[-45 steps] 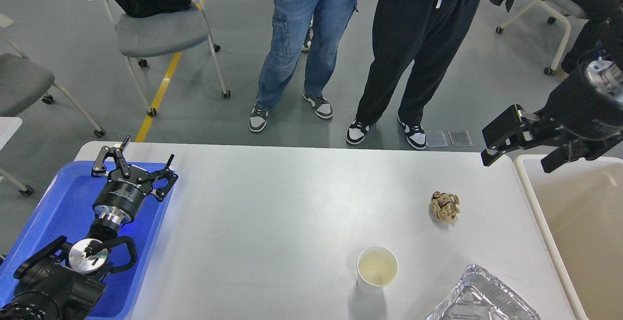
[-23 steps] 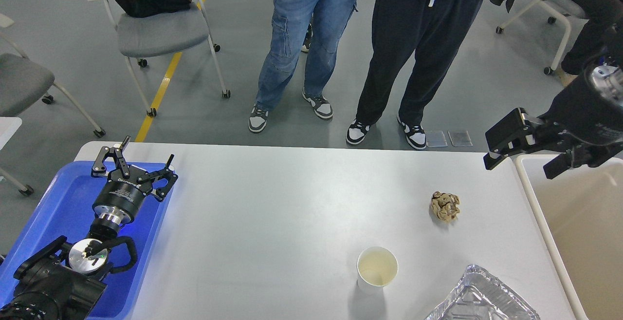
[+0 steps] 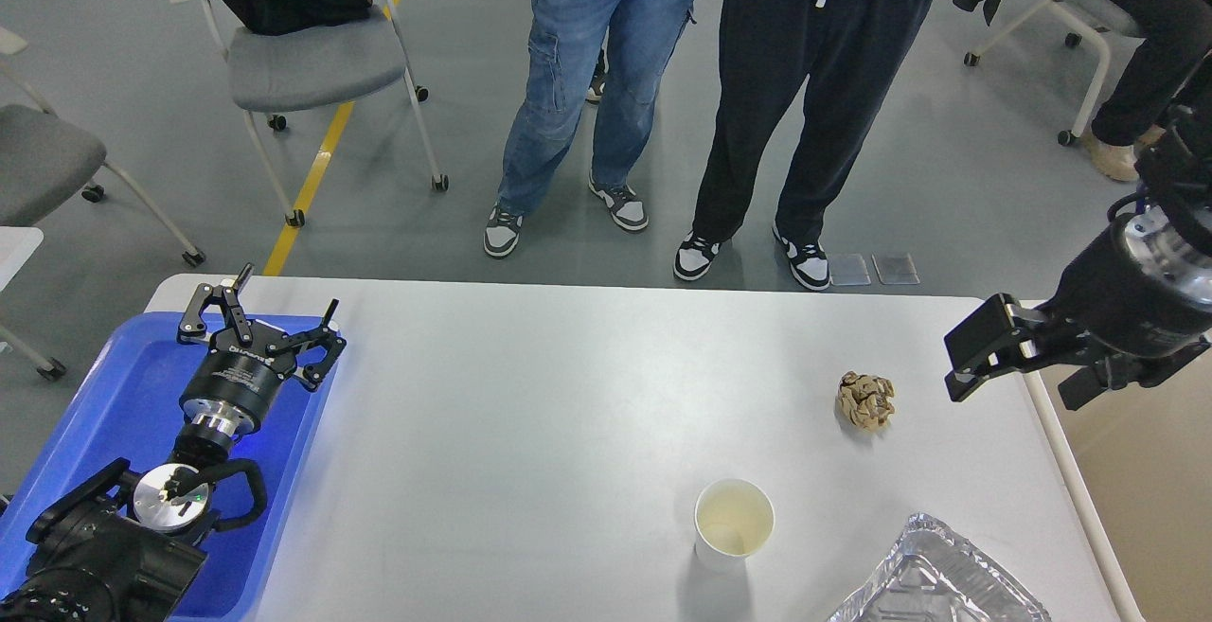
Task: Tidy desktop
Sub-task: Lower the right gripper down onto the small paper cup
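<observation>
The desktop (image 3: 530,414) is a large pale grey-white tabletop. On it lie a crumpled brown paper ball (image 3: 865,400), an upright white paper cup (image 3: 734,522) and a crinkled foil tray (image 3: 933,579) at the front right edge. My left gripper (image 3: 289,293) is open and empty above the far end of a blue tray (image 3: 123,385). My right gripper (image 3: 1011,391) is open and empty, hovering over the desktop's right edge, a little to the right of the paper ball.
A beige bin (image 3: 1150,470) with a cream rim (image 3: 1079,499) stands against the desktop's right side. Two people (image 3: 606,82) stand just beyond the far edge. Wheeled chairs (image 3: 312,63) stand on the floor at the back left and back right.
My right gripper has come down and slightly toward me, from above the bin's far corner to the desktop's right edge near the paper ball. The left arm has not moved.
</observation>
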